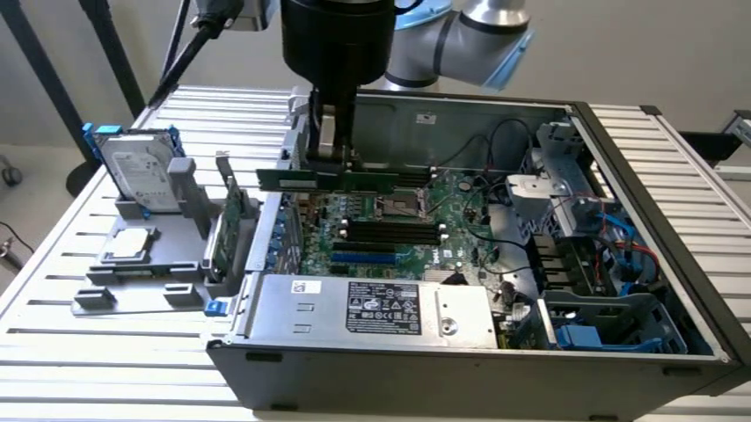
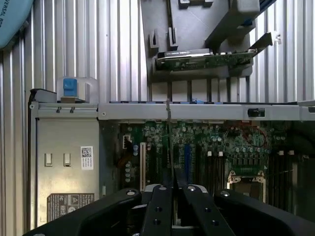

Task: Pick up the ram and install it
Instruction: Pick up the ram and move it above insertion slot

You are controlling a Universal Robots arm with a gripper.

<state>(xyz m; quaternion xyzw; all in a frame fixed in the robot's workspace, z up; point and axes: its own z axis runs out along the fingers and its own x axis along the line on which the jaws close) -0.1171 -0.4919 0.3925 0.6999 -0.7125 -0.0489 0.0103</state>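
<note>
The ram (image 1: 334, 181), a long thin green stick, hangs level above the motherboard (image 1: 405, 229) inside the open computer case (image 1: 470, 365). My gripper (image 1: 330, 160) comes straight down from above and is shut on the ram's upper edge near its middle. The black memory slots (image 1: 393, 233) lie below and slightly toward the exterior view's right of the stick. In the wrist view the ram (image 2: 169, 132) shows edge-on as a thin line running out from between the two black fingers (image 2: 160, 209) of my gripper (image 2: 173, 196), over the motherboard (image 2: 216, 147).
A grey parts holder (image 1: 153, 259) outside the case carries a silver hard drive (image 1: 141, 171) and a green expansion card (image 2: 206, 60). The power supply (image 1: 364, 308) fills the case's front. Cables and a drive cage (image 1: 575, 220) crowd the exterior view's right.
</note>
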